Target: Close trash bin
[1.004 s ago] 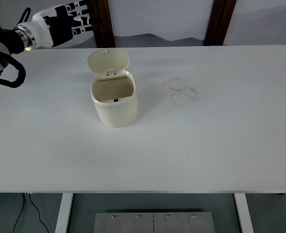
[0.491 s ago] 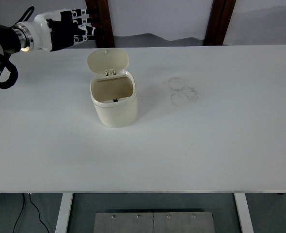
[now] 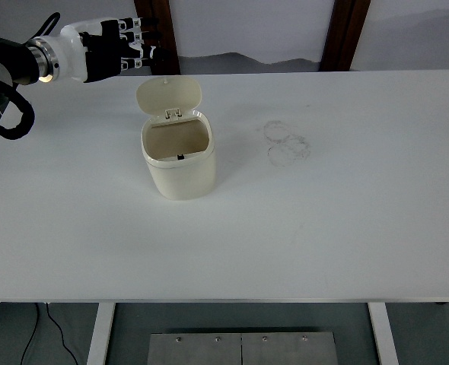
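Note:
A small cream trash bin [image 3: 179,163] stands on the white table [image 3: 339,220], left of centre. Its lid [image 3: 169,96] is swung up and stands open at the back, and the inside looks empty. My left hand [image 3: 125,49] is above the table's far left edge, up and to the left of the lid, apart from it. Its fingers are stretched out toward the right and hold nothing. My right arm is out of view.
Faint ring-shaped smudges [image 3: 287,142] mark the table right of the bin. Dark wooden posts [image 3: 344,34] stand behind the far edge. A black cable loops beside my left arm [image 3: 11,114].
My left hand has moved a little to the right and down, closer to the open lid. The bin has not moved.

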Action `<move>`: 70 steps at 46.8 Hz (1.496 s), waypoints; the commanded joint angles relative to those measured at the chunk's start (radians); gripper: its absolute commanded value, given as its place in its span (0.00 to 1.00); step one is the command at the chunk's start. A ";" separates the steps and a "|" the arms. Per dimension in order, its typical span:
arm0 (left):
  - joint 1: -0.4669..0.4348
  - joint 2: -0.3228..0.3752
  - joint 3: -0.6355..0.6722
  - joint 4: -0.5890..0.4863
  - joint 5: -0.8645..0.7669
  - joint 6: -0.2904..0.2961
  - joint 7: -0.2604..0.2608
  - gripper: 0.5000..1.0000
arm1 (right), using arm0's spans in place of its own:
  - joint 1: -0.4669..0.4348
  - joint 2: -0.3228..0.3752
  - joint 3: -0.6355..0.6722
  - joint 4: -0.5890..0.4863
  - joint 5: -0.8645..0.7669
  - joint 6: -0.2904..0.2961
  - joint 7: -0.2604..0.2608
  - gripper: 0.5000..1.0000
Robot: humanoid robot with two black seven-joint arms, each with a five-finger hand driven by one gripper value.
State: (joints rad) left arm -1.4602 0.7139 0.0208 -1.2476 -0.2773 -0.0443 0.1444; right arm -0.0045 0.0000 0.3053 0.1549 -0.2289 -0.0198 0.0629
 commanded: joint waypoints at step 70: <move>-0.019 -0.094 0.179 -0.042 -0.023 0.035 0.007 1.00 | 0.001 0.000 -0.003 0.000 -0.012 0.000 -0.015 0.99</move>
State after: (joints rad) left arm -1.4803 0.6198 0.1977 -1.2903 -0.3001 -0.0093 0.1517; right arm -0.0031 0.0000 0.3019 0.1553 -0.2410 -0.0212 0.0474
